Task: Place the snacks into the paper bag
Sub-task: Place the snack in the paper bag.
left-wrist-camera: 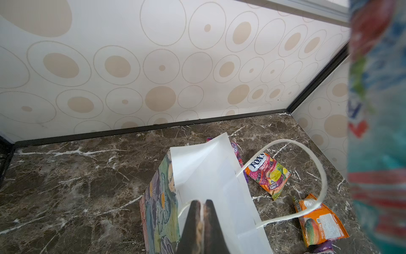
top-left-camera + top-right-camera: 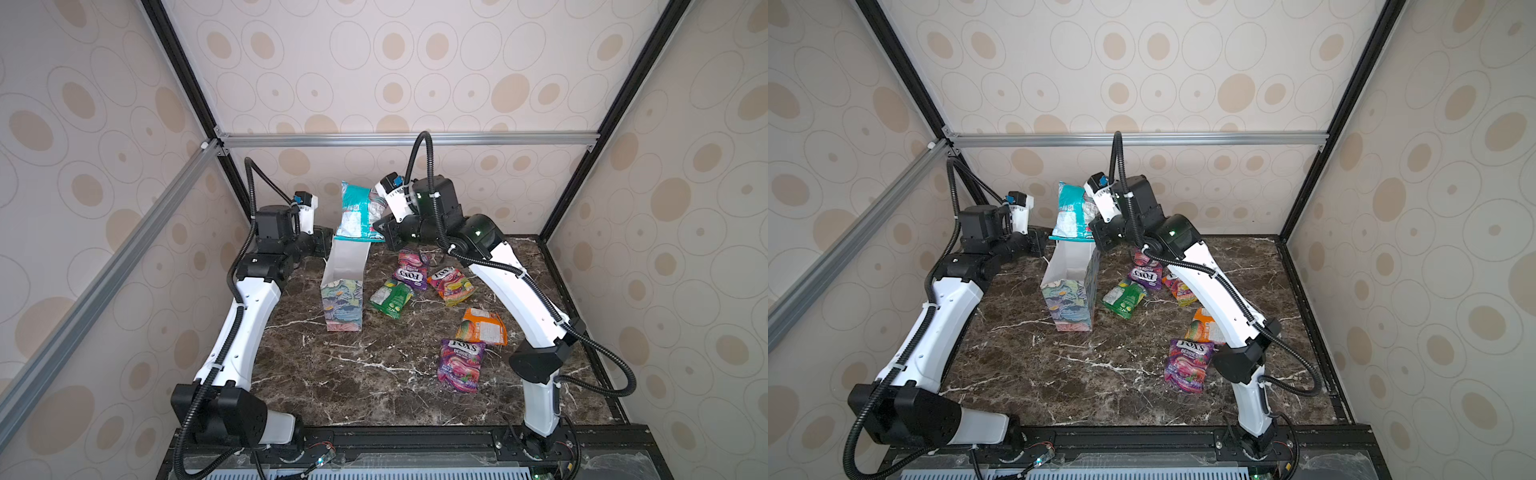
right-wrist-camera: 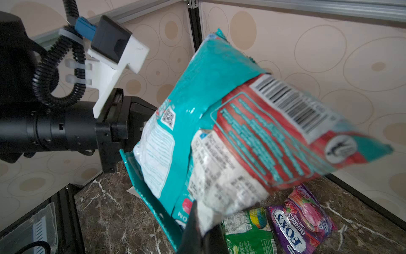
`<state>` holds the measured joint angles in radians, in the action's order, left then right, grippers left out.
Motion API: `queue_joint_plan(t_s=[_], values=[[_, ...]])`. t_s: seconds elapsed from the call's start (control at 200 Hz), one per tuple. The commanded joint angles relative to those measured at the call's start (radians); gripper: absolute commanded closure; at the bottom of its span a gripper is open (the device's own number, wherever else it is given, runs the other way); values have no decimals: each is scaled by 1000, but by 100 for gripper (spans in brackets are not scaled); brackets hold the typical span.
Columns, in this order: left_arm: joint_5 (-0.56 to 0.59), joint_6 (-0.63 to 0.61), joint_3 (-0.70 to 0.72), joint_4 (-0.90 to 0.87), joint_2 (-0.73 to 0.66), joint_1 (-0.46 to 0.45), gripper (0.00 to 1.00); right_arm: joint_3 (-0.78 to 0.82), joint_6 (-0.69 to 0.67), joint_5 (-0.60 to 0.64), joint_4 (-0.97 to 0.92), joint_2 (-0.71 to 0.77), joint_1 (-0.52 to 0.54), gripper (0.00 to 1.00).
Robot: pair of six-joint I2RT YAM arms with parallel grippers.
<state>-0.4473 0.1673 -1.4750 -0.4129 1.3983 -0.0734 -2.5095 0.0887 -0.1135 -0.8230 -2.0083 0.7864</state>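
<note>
While the right gripper [image 3: 201,222] pinches the teal-white pouch [image 2: 358,210] by one edge just above the mouth of the paper bag [image 2: 343,305], the left gripper [image 1: 203,211] is clamped on the bag's handle. Bag stands upright toward the marble table's [image 2: 374,374] far edge, left of centre; 5 other pouches [image 2: 461,365] lie to its right. Foil looks light, crinkly & slick, so grip a flat seam, not the puffy middle; thin paper bag prob tips w/o support
</note>
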Motion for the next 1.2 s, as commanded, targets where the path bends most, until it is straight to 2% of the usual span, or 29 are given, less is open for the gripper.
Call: queue_joint_plan(t_s=[0.0,0.175,0.3,0.49,0.9,1.065,1.196], values=[[-4,-3,-5,11,-30,-5,100,-62,9,57,-21,-21,19,100],[5,1,-5,10,-45,-5,100,-146,10,136,-119,-116,36,100],[20,-7,-9,1,-57,-11,100,-138,-10,232,-168,-127,46,100],[-16,6,-1,22,-49,-32,100,-117,-34,205,-254,-136,52,100],[2,19,19,45,-35,-142,100,-119,-50,240,-410,-183,71,100],[73,27,13,33,-39,-157,100,-128,-22,228,-472,-182,72,95],[197,24,19,24,-64,-157,100,-123,-13,227,-503,-163,71,92]])
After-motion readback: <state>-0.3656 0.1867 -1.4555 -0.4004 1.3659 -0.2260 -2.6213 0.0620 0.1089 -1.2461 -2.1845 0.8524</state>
